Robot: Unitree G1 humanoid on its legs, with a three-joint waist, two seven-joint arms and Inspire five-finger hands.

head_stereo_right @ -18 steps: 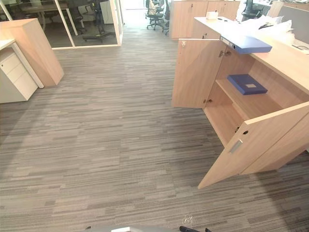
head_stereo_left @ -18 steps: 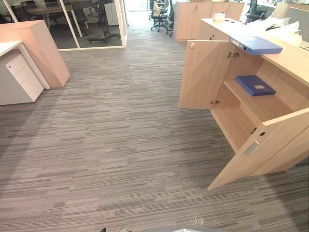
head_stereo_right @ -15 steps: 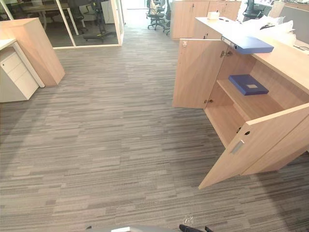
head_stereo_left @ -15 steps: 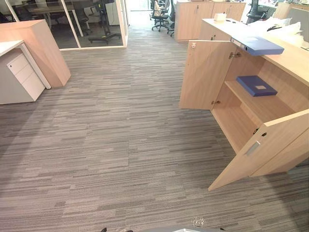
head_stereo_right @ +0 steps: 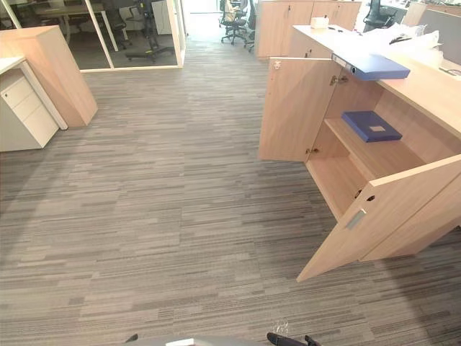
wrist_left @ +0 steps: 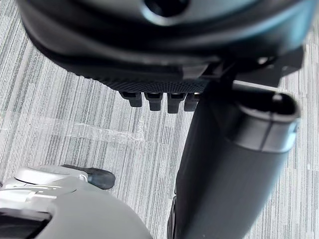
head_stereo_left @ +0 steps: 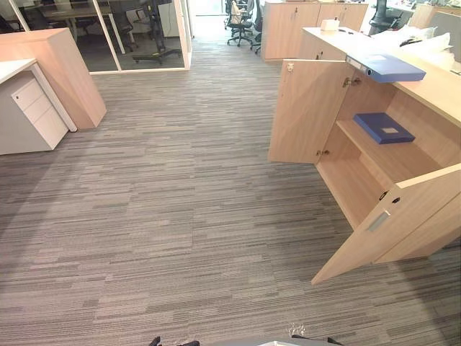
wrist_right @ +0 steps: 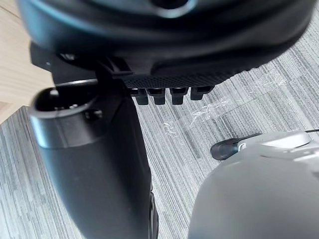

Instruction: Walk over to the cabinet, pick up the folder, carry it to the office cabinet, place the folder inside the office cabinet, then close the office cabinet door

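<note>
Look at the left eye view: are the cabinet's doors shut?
No, the far door and near door both stand open, showing a blue folder on the shelf.

floor: grey striped carpet point(head_stereo_left: 166, 216)
drawer unit: white, far left point(head_stereo_left: 32, 115)
wood block: light, slanted side, just behind the drawer unit point(head_stereo_left: 61, 68)
glass partition: back left point(head_stereo_left: 137, 36)
office chairs: dark, far back point(head_stereo_left: 238, 21)

Head pair angled down, sharing carpet point(head_stereo_left: 180, 216) and cabinet point(head_stereo_left: 306, 108) (slightly offset), wrist cameras facing carpet
</note>
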